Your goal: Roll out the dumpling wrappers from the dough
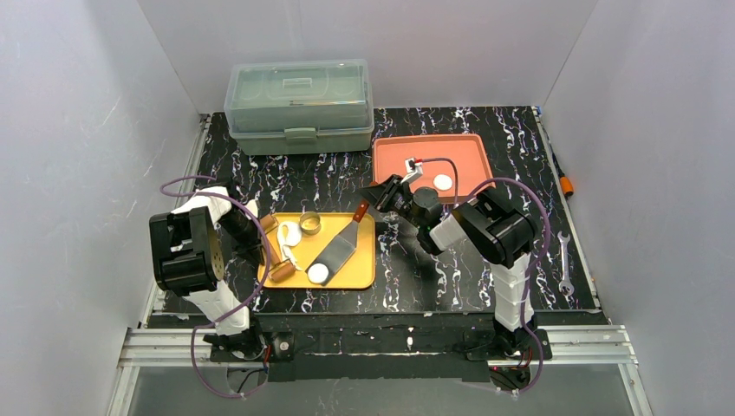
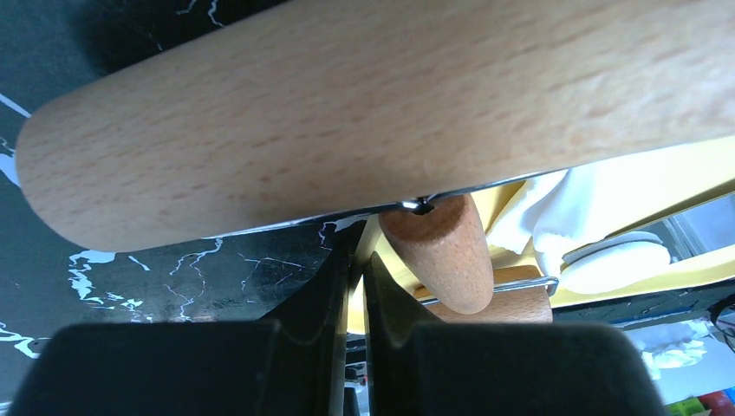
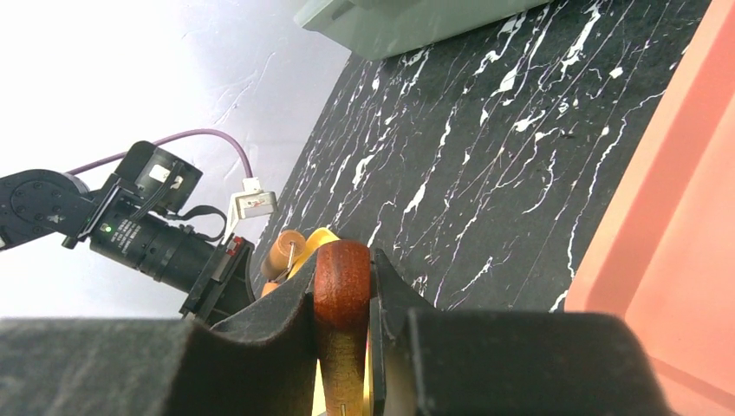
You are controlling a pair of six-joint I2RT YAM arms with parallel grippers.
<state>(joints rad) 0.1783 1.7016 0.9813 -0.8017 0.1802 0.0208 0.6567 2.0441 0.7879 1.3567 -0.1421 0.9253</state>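
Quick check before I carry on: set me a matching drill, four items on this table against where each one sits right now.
Things:
1. spatula
2. ring
3. wrench
4. box

Places:
a. at the back of the table
b. handle gripped in the right end effector
c. loose on the yellow tray
d. near the table's right edge

Pairs: 1-b, 2-c, 3-d, 4-a
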